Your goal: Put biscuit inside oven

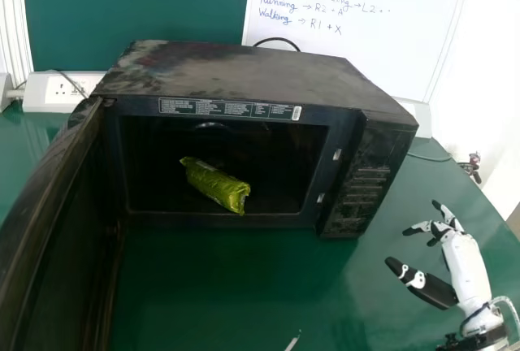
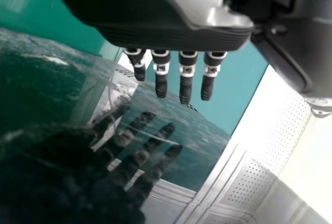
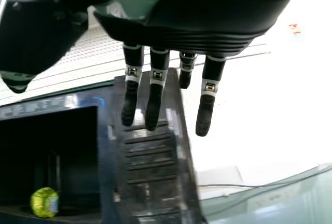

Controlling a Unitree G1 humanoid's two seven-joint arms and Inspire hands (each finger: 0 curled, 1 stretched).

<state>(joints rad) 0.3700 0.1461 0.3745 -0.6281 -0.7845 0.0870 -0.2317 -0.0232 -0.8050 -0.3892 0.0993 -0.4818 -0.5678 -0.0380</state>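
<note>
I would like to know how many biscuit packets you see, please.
1: the green biscuit packet lies inside the open oven; others might be hidden in its dark interior.

Biscuit packet (image 1: 215,184) in the oven (image 1: 236,72), door (image 1: 57,213) to its left, whiteboard (image 1: 398,38) behind, right hand (image 1: 466,268) at right

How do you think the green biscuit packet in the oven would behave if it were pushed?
The biscuit packet looks rounded and tube-like, so it may roll sideways. Its shiny wrapper could be slippery, and the crinkled film might give slightly when pressed.
</note>
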